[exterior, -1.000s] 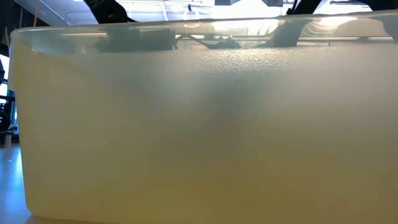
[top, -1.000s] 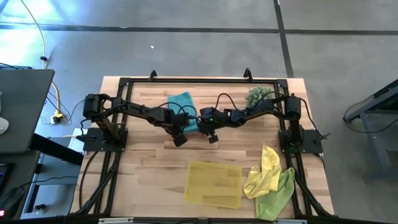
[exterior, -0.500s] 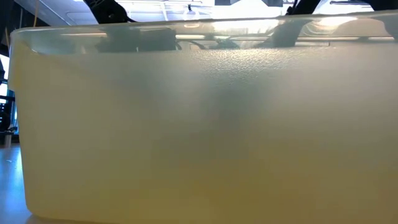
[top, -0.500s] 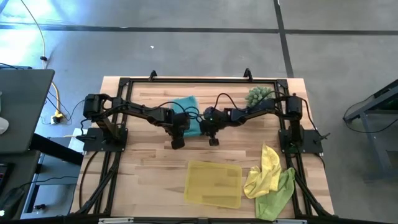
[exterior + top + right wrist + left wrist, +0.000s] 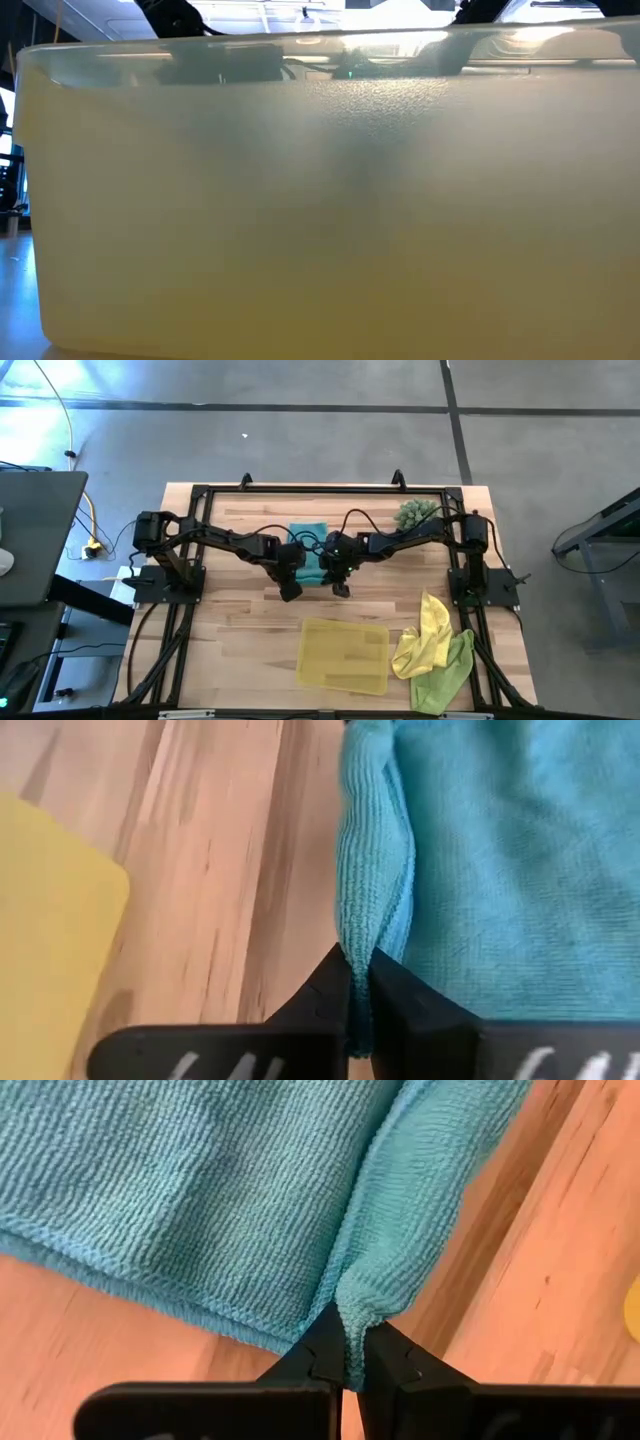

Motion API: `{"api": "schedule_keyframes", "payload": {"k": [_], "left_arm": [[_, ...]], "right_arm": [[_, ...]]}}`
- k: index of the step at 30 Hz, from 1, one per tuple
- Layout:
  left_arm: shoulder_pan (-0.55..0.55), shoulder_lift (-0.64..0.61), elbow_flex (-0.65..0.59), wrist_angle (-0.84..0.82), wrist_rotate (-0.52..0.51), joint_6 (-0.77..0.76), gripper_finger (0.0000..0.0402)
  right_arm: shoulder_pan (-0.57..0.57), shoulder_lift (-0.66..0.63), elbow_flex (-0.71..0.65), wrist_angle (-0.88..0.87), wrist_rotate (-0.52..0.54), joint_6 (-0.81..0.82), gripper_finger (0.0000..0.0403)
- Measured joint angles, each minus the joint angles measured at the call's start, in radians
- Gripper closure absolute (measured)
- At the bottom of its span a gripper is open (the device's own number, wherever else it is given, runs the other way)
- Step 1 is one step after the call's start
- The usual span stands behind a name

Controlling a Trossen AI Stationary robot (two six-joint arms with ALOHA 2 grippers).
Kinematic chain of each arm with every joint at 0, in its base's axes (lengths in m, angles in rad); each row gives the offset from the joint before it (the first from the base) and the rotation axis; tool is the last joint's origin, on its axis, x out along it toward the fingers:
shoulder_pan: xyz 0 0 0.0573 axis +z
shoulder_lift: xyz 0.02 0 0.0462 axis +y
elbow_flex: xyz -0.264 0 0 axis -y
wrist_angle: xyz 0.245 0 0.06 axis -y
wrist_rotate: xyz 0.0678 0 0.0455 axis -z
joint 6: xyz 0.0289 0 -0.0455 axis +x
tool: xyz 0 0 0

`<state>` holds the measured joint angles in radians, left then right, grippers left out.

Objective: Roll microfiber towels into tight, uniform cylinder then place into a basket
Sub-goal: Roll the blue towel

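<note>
A teal towel lies on the wooden table between my two grippers. My left gripper is at its near left corner and my right gripper at its near right corner, both shut on the cloth. The yellow basket stands nearer the front edge; its wall fills the low view. A yellow towel and a lime green towel lie crumpled together to the right of the basket. My left gripper pinches a gathered pleat at the teal towel's hemmed edge between its two fingers, coming down steeply from above. The cloth rises in a ridge to the fingertips; the rest lies flat on the table. My right gripper pinches a folded-over strip of the teal towel's edge between its two fingers, slanting down from the table's right. The fold runs away from the fingertips along the towel's side; the rest of the cloth lies on the table.
A spiky green plant sits at the far right by the right arm's base. A black frame runs around the table. Bare wood lies to the left of the basket.
My right gripper has rolled about its wrist. The teal towel has shifted toward the table's right and near edges and now lies squarer, with its near edge between both grippers.
</note>
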<state>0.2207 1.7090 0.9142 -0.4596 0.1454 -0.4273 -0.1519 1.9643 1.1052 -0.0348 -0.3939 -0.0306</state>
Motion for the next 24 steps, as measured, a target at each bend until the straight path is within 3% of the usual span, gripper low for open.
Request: {"api": "schedule_keyframes", "payload": {"k": [6, 15, 24], "left_arm": [[0.002, -0.029, 0.0, -0.022, -0.001, -0.078, 0.0401], [0.003, 0.0, 0.002, -0.064, -0.078, -0.188, 0.0401], [0.003, 0.002, 0.002, -0.077, -0.116, -0.183, 0.0401]], "right_arm": [[0.0, 0.012, 0.005, 0.001, 0.133, 0.006, 0.0402], [-0.004, 0.044, 0.009, 0.038, 0.185, -0.064, 0.0399], [0.004, -0.042, 0.006, -0.067, 0.249, -0.282, 0.0296]]}}
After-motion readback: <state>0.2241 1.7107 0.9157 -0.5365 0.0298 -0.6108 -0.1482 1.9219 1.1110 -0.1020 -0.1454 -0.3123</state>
